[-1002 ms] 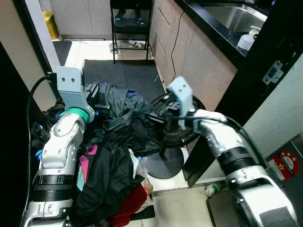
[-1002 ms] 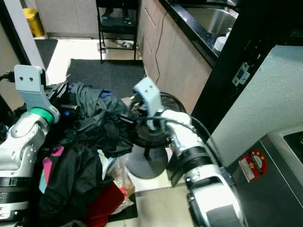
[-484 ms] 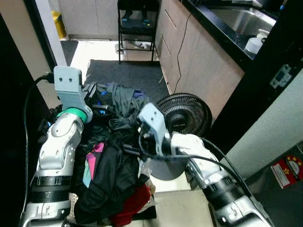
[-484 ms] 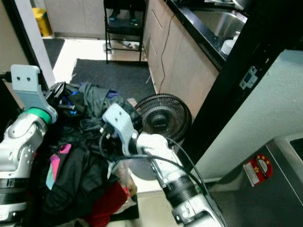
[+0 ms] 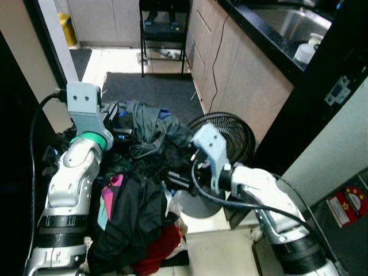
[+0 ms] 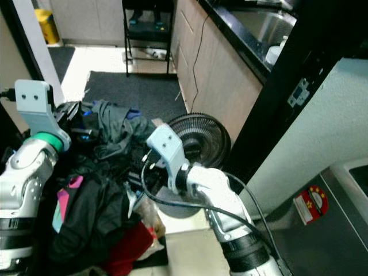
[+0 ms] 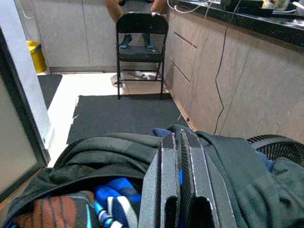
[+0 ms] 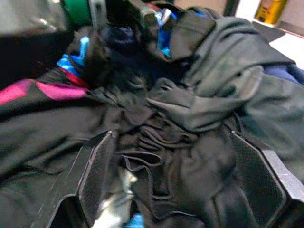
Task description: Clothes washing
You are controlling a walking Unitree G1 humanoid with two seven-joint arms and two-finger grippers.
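- Two arms are in play over one big pile of clothes [image 5: 138, 213] heaped on the floor right in front of the robot — black jackets, a red piece at the near end, a pink-and-teal patch in the middle.
- Right gripper [image 8: 166, 185] is low over the dark folds at the pile's middle, fingers spread wide, one finger [image 8: 95, 166] on each side of a bunched black fold, nothing clamped.
- That right arm's cable loops beside its wrist, just in front of the fan's base.
- Left gripper [image 7: 180, 190] sits at the pile's far left end; its two fingers are pressed together, flat side to side, poking out over a grey-green garment [image 7: 114, 152]. Whether any cloth is caught between them I can't tell.
- Below those fingers there's a blue-and-white striped piece [image 7: 111, 199] and a rust-coloured one next to it.
- A black floor fan [image 5: 227, 138] stands just beside the pile on the right, crowding the right arm's path; clothes lap against its round base.
- Beyond the pile lies a dark grey mat [image 5: 149, 89].
- Wooden cabinets [image 5: 241, 75] run along the right, a cord hanging down their front, black counter on top with a steel sink [image 5: 290, 20].
- Farther back, a black folding chair [image 7: 141, 42], with a person's legs behind it.
- A yellow bin [image 7: 35, 54] sits in the far left corner.
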